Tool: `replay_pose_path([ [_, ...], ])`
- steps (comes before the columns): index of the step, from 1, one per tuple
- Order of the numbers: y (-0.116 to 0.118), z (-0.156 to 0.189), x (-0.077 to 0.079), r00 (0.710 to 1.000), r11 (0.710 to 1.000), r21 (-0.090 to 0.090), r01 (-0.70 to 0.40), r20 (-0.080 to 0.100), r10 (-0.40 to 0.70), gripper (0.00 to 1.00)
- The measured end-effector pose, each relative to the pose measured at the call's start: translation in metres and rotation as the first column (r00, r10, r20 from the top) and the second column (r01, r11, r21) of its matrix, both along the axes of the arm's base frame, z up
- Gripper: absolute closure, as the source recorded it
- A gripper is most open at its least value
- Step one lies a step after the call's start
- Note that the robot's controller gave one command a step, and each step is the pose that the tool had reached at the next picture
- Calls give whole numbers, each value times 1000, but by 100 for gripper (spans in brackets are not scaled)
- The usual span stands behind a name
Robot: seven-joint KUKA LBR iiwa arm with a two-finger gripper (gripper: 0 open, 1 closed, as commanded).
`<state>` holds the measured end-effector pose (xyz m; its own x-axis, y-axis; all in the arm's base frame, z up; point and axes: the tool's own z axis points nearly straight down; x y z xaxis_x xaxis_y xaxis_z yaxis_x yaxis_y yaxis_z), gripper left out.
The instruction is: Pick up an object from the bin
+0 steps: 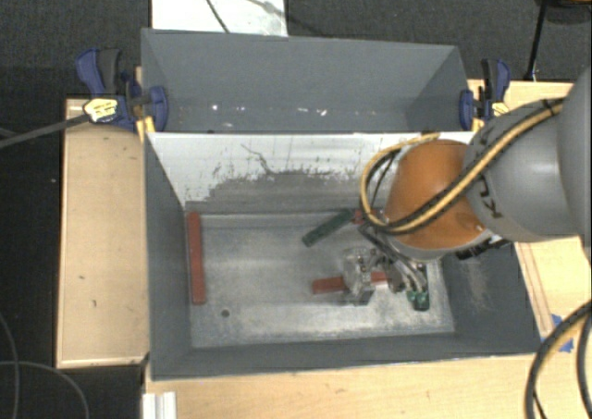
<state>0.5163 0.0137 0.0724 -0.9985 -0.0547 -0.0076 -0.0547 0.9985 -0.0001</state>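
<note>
While the arm (541, 177) comes into the bin (264, 301) from three o'clock, its round orange cover (430, 200) hangs over the right part of the floor and the gripper (366, 280) sits low beneath it, at about four o'clock from the floor's centre. The jaws stand apart, though the metal parts there merge with the things around them. A small reddish-brown block (325, 286) lies flat on the floor at the gripper's nine o'clock. Its long side runs roughly from nine to three, and it runs on behind the gripper's left finger, with its right end showing on the other side. It reaches in past that finger and can be seen between the jaws. A dark green stick (326, 227) lies tilted at the gripper's eleven o'clock, near the foot of the back wall, its upper end close to the orange cover. A small green piece (421, 299) lies at the gripper's four o'clock, near the floor's right edge. Well apart from all of these, a long reddish-brown bar (196, 258) lies along the left wall at the floor's nine o'clock, running from twelve to six.
</note>
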Motion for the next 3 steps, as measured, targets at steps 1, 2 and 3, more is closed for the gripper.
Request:
replay_pose_path([
  [1, 0, 0, 0, 1000, 1000, 0, 1, 0, -1, 100],
  [2, -33, 109, 34, 994, 994, 0, -106, -5, 106, 100],
  [3, -33, 109, 34, 995, 995, 0, -104, -5, 104, 0],
])
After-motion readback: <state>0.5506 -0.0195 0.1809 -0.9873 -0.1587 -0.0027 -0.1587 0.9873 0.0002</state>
